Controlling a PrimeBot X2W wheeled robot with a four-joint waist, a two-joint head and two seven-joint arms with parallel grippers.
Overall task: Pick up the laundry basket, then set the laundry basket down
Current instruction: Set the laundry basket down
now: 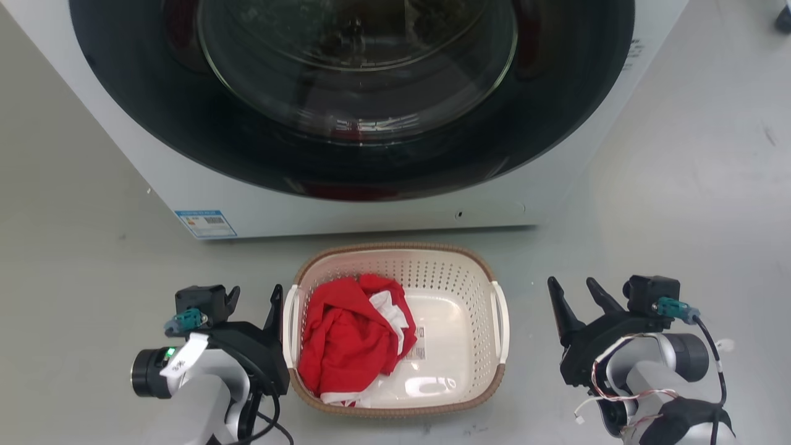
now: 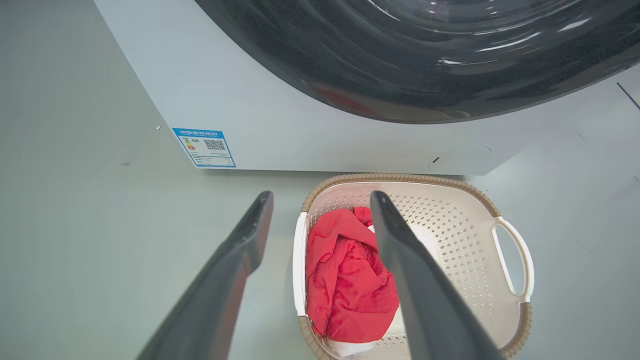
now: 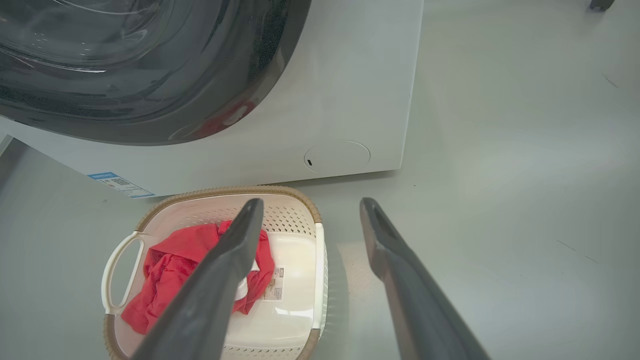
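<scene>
The laundry basket point(image 1: 395, 246) stands on the grey floor just in front of the washing machine. It is cream-white with perforated walls, a brown rim and white side handles. A red and white cloth point(image 1: 346, 334) lies in its left half, and a label shows on the bare base. My left gripper point(image 1: 254, 296) is open, its inner finger close beside the basket's left handle point(image 1: 290, 327). My right gripper point(image 1: 570, 284) is open too, a short gap to the right of the right handle point(image 1: 499, 321). In the wrist views the left gripper point(image 2: 321, 196) and right gripper point(image 3: 311, 202) hold nothing, with the basket point(image 2: 450, 225) point(image 3: 225, 190) below them.
The white washing machine point(image 1: 371, 213) with its dark round door point(image 1: 358, 93) blocks the way just beyond the basket. Grey floor point(image 1: 680, 185) stretches out on both sides of the machine. A small dark object point(image 1: 785, 18) sits at the far right corner.
</scene>
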